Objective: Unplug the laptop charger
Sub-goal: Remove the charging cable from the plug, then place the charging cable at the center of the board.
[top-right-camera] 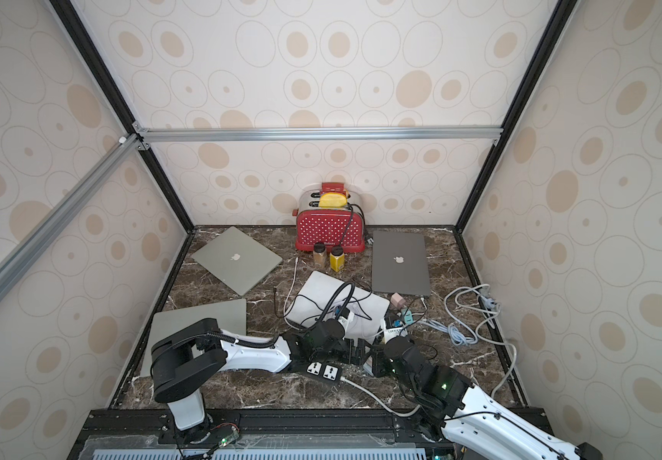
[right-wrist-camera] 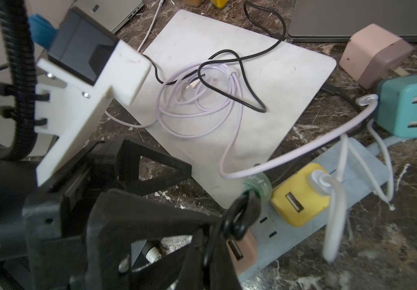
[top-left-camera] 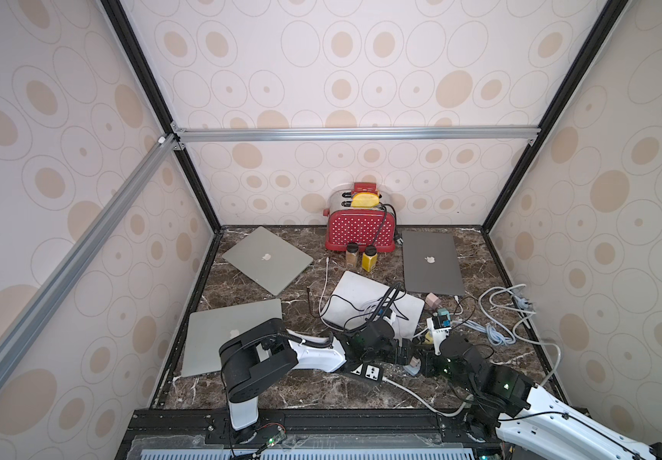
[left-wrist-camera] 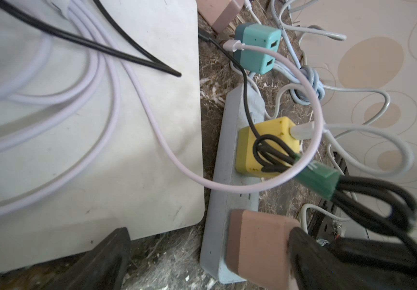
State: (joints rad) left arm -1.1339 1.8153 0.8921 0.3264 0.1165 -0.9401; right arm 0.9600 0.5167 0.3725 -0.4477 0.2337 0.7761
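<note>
Left gripper is wide open with the pink charger between its fingers. One finger is right against the charger's side and the other is well off it, over the corner of the white laptop. The charger is plugged into the end of the pale blue power strip nearest this gripper. The yellow charger is next along the strip, beyond the fingertips, also plugged in. The right gripper has its jaws closed and sits just beside the pink charger, facing the left gripper. A black cable bundle with a green tie hangs at the right gripper. Can't tell if it's pinched. A teal charger lies loose, further out past the strip.
</note>
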